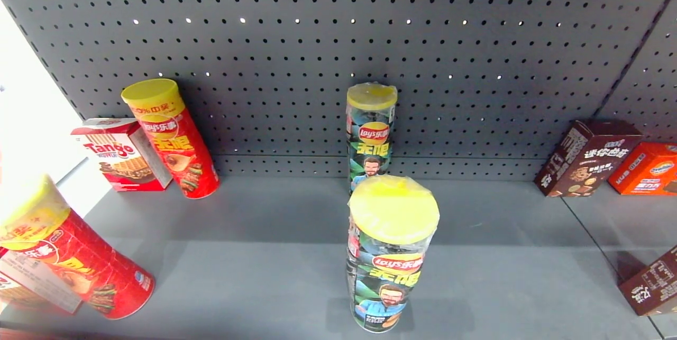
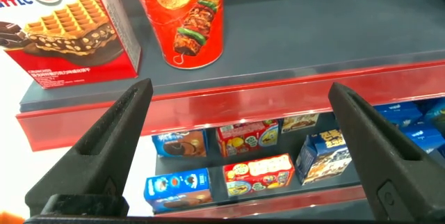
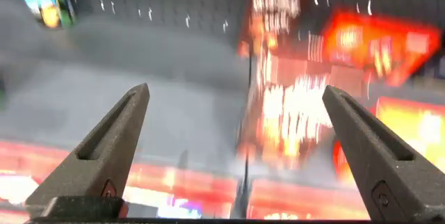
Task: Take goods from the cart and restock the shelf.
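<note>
The grey shelf [image 1: 264,255] has a perforated back panel [image 1: 317,38]. In the middle of it stand two green chip cans with yellow lids, both upright and one behind the other. The front green can [image 1: 389,271] is near the shelf's front edge, and the back green can [image 1: 370,139] stands just at the back panel.

On the left, a red can [image 1: 177,144] stands at the back, touching a wafer box [image 1: 121,155]. A second red can [image 1: 79,260] stands at the front left corner, with another wafer box [image 2: 69,29] just beside it. On the right, a brown box [image 1: 584,157] and an orange box [image 1: 645,168] stand near the back.

The left gripper [image 2: 240,88] is in front of the shelf's red front strip [image 2: 278,95]. Its jaws are spread wide and hold nothing. Small boxes [image 2: 250,154] sit on a lower shelf beyond it. The right gripper [image 3: 236,90] also has its jaws spread wide with nothing between them. What lies beyond it is too blurred to tell.
</note>
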